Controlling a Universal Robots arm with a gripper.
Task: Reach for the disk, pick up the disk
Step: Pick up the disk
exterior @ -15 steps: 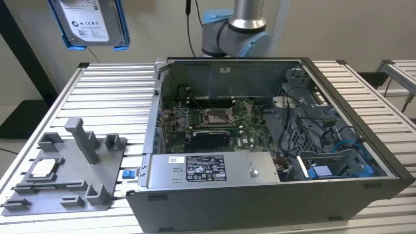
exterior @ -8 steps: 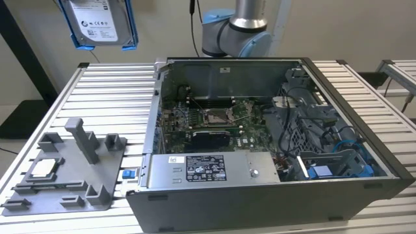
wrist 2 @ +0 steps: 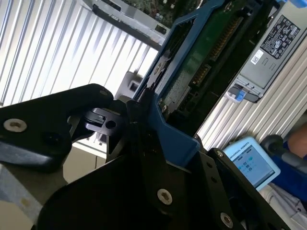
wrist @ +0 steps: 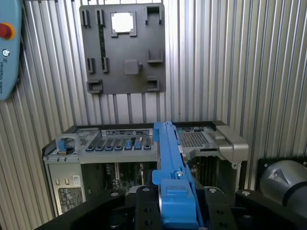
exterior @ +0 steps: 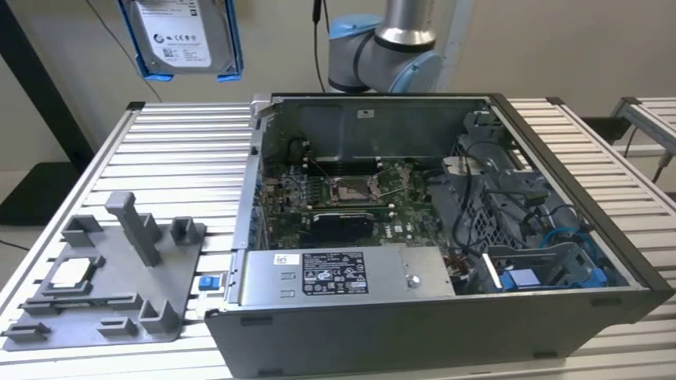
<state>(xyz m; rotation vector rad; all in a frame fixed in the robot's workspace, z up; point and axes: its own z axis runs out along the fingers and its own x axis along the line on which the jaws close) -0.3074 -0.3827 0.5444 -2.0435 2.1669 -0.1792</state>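
Observation:
The disk (exterior: pixel 180 38), silver-grey with a white label and blue rails, hangs upright high above the table's far corner at the exterior view's left. In the second wrist view its green circuit-board underside (wrist 2: pixel 204 60) and a blue rail run away from the black gripper (wrist 2: pixel 144 120), whose fingers close on the rail end. In the first wrist view the disk (wrist: pixel 173 163) appears edge-on as a blue rail rising out of the gripper (wrist: pixel 175 194), which is shut on it.
An open computer case (exterior: pixel 591 261) sits on the slatted metal table (exterior: pixel 180 158). A grey fixture plate (exterior: pixel 116 317) carrying a small white-topped chip (exterior: pixel 69 273) lies at the exterior view's left. The arm's base (exterior: pixel 385 59) stands behind the case. A pendant (wrist 2: pixel 249 160) lies beside the table.

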